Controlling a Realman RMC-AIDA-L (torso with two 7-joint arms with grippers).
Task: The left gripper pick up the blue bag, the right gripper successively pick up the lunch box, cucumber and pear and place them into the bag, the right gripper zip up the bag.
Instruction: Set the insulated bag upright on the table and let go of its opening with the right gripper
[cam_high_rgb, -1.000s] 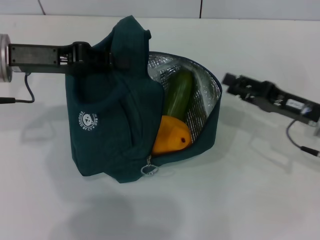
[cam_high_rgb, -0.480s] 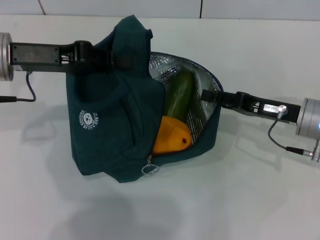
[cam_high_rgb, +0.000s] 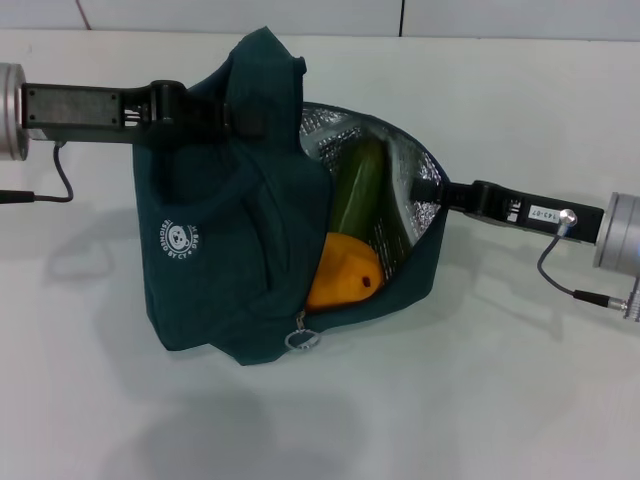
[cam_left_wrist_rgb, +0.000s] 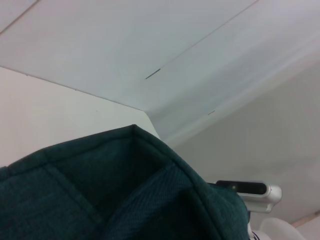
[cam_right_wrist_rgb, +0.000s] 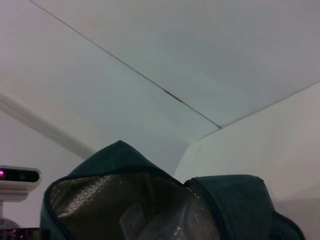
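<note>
— From the head view, what's going on at the counter (cam_high_rgb: 520, 400)?

— The left tool (cam_high_rgb: 232, 118) is reaching in from the left and clamping the upper fabric of the blue bag (cam_high_rgb: 230, 260), by the handles, holding it up. The bag's mouth is gaping toward the right, showing the foil lining. The cucumber (cam_high_rgb: 357, 186) is leaning inside it, and the pear (cam_high_rgb: 341, 273) is sitting just below, touching the cucumber's lower end. I'm not spotting the lunch box; if it's in there, it's hidden behind the fabric.

— And the right tool?

— The right tool (cam_high_rgb: 425, 190) is poking in at the bag's open rim on the right. Whether it's open or pinching the edge, I cannot tell; the tip is against the lining.

— So which step is this?

— I'm judging the loading is done and the zipping is in hand. The ring pull (cam_high_rgb: 299, 340) is hanging low at the front, well apart from the right tool, and the next move is calling for that tool to pinch the rim where it is while the left one keeps the bag taut.

— The left wrist view?

— Only dark teal fabric filling the lower part, with a pale wall and ceiling behind.

— Right wrist view?

— It's looking into the bag's foil-lined mouth from just beside the rim, with white walls meeting above. The counter itself is plain white and matte.
</note>
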